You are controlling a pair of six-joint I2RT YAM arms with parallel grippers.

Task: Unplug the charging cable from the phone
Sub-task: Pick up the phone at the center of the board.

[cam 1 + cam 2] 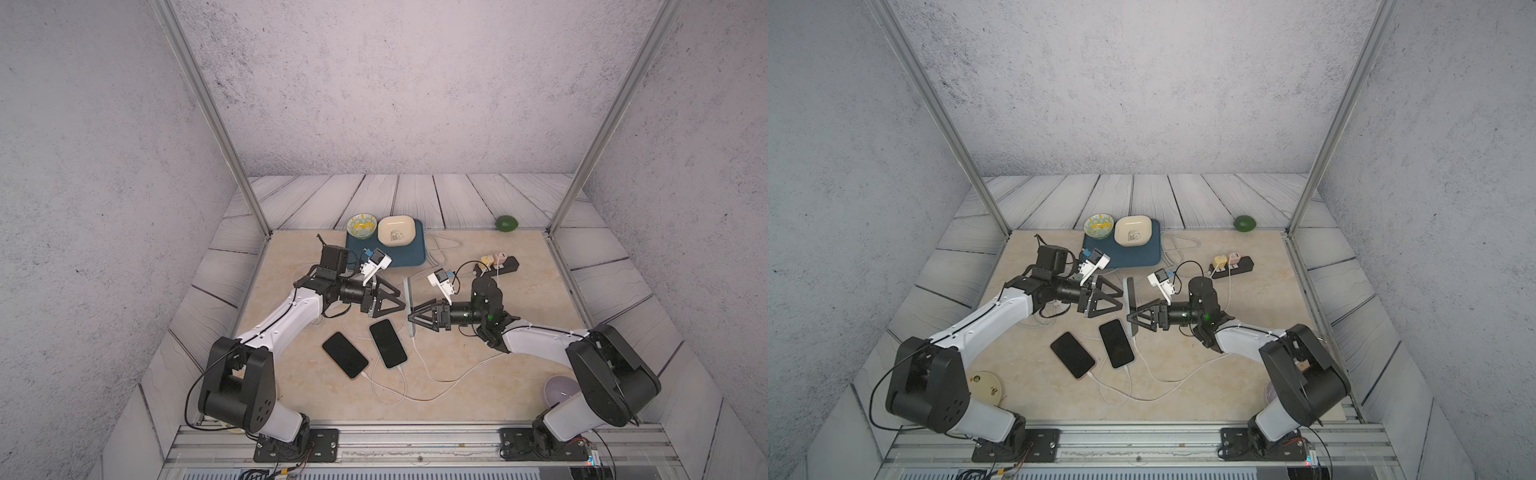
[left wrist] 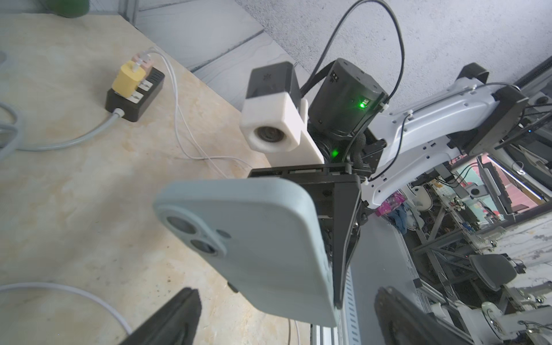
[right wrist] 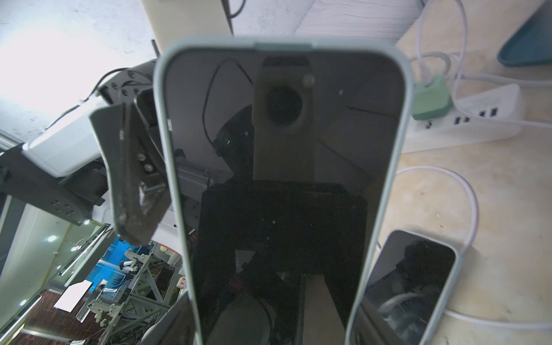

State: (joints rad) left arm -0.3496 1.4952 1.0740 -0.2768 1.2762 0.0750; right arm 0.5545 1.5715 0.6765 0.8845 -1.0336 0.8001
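My right gripper (image 1: pixel 412 316) (image 1: pixel 1130 316) (image 3: pixel 273 328) is shut on a phone (image 1: pixel 409 305) (image 1: pixel 1130 303) in a pale blue case. It holds the phone on edge above the table. The dark screen (image 3: pixel 283 179) faces the right wrist camera and the case back (image 2: pixel 263 245) faces my left arm. A white charging cable (image 1: pixel 422 361) (image 1: pixel 1142 357) leaves the phone's near end and trails over the table. My left gripper (image 1: pixel 402 300) (image 1: pixel 1121 302) (image 2: pixel 283 325) is open, its fingertips just short of the phone's back and holding nothing.
Two more phones (image 1: pixel 345 354) (image 1: pixel 387 343) lie flat, each with a cable. A black power strip (image 1: pixel 498 266) with chargers sits at the back right. A blue tray (image 1: pixel 411 253) carries two bowls, a green fruit (image 1: pixel 507 223) lies far right, and a purple object (image 1: pixel 559 392) rests by the right base.
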